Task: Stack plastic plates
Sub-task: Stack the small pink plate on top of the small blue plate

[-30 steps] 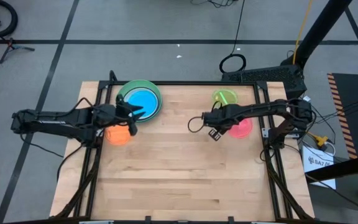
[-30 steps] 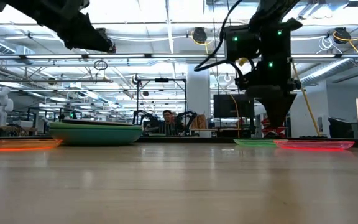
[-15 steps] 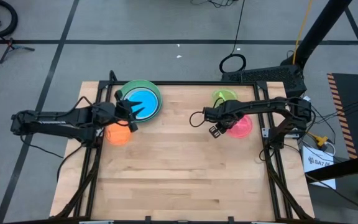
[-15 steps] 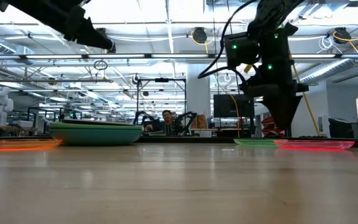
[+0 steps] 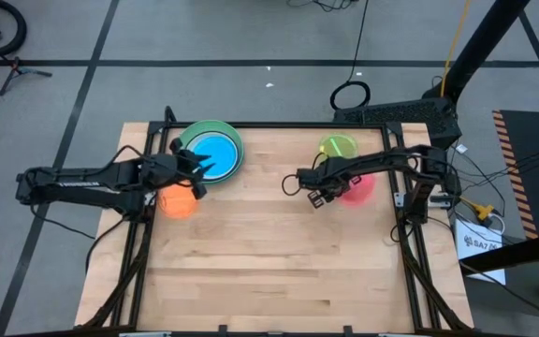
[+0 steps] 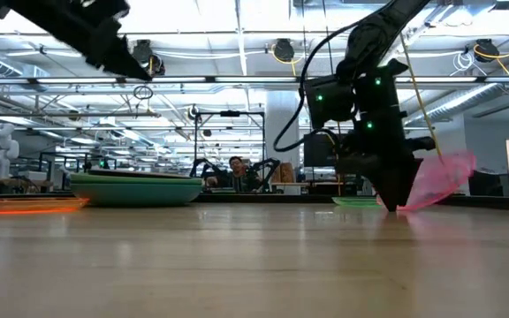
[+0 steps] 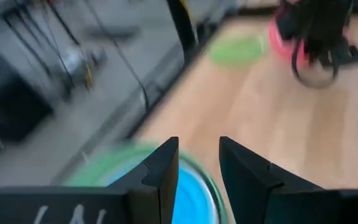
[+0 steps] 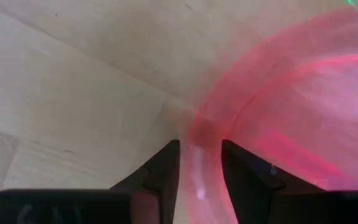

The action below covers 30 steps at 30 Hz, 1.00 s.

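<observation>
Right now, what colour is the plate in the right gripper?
Pink, translucent; the right wrist view shows it best.

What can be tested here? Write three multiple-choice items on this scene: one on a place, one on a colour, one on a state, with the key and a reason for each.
1. Where does the blue plate lie?
A. On the stack at the table's far left
B. Beside the lime plate
C. At the table's near edge

2. What colour is the plate at the right pincer?
A. Orange
B. Pink
C. White

3. How does that plate sit?
A. Flat on the table
B. Tilted, one edge raised
C. Upside down on the stack

Key: A, the high view shows it inside the green plate under the left pincer; B, the pink plate runs between the pincer's fingers in the right wrist view; B, the low view shows it slanting up off the table.
</observation>
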### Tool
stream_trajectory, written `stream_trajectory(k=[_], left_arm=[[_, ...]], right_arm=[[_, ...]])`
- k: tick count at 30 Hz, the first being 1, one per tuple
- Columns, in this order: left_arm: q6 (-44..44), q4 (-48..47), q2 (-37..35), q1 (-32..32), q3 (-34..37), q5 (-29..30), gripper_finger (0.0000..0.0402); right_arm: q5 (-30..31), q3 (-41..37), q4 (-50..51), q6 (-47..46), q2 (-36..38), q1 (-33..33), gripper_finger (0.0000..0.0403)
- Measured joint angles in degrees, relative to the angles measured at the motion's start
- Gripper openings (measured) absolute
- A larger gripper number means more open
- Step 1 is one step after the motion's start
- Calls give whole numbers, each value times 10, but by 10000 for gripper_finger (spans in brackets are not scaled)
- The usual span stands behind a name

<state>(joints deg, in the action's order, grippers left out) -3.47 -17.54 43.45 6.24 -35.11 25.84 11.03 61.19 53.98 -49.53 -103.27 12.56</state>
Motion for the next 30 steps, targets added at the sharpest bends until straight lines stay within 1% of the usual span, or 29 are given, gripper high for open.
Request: stream_trajectory(k=[2,5,9,10,15,17,20,23,25,27,30], left_arm=[[49,-52,0,-9,1,-4,122],[102,-95,-1,-29,1,-6,122],[150,-124,-12,-75,1,-2,122],[159,-126,-16,-87,1,-1,122],[194,-126,-41,-161,1,2,122],[197,-126,-52,-190,1,18,122],[207,-121,-72,-225,1,57,122],[217,-120,-89,-253,1,63,122],[218,-115,-101,-270,1,69,122],[216,-107,-112,-286,0,89,122],[190,-91,-131,-302,0,112,122]], right_arm=[[8,0,2,-16,-1,-4,102],[14,0,9,-25,-1,-10,70],[22,-1,19,-24,0,-17,16],[24,-2,31,-23,3,-19,9],[29,6,44,-16,22,-35,11],[40,11,64,-7,29,-42,7],[56,26,65,-3,44,-49,3],[63,41,72,3,57,-62,3],[91,57,67,13,60,-74,2],[120,79,64,25,63,-84,2],[157,113,37,68,62,-96,2]])
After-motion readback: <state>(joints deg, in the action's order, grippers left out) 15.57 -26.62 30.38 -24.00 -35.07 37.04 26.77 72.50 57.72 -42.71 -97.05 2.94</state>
